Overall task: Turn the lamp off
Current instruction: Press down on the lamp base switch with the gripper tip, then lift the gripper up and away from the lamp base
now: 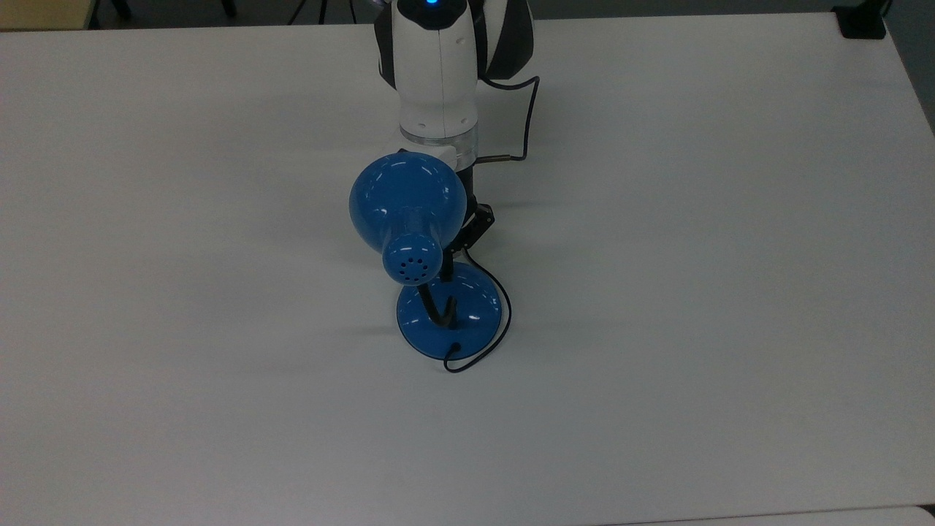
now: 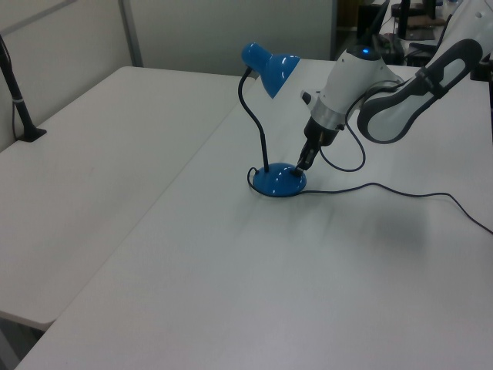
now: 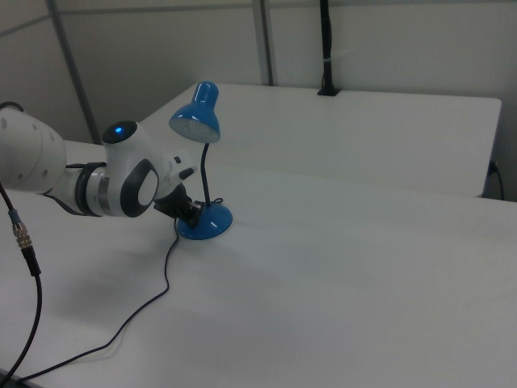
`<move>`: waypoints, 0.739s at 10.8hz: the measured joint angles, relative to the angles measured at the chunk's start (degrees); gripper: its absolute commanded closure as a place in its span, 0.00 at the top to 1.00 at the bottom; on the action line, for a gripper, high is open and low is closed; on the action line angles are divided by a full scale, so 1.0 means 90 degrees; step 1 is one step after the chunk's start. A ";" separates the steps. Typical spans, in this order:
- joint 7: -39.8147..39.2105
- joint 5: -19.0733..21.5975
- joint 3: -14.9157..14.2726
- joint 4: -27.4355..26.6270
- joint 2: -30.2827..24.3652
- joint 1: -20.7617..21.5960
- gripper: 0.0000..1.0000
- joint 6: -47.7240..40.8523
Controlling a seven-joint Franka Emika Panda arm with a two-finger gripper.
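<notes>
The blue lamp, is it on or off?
Off. The glossy blue desk lamp casts no bright patch on the white table under its shade.

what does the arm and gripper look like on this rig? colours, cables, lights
The arm has glossy white rounded shells with dark grey to black joint sections and a small blue indicator light on top. The wrist narrows to a silver ring. The gripper is small, black and slim. A thin black cable loops from the arm to a metal plug at the wrist.
</notes>
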 measured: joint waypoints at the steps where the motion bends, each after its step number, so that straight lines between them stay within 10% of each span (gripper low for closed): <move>1: 0.0000 0.0000 0.0000 0.0003 -0.0003 -0.0001 0.03 -0.0031; 5: 0.0015 0.0002 0.0000 0.0196 -0.0635 -0.0016 0.14 -0.2085; 8: 0.0216 0.0006 0.0000 0.0562 -0.1681 -0.0014 0.51 -0.4361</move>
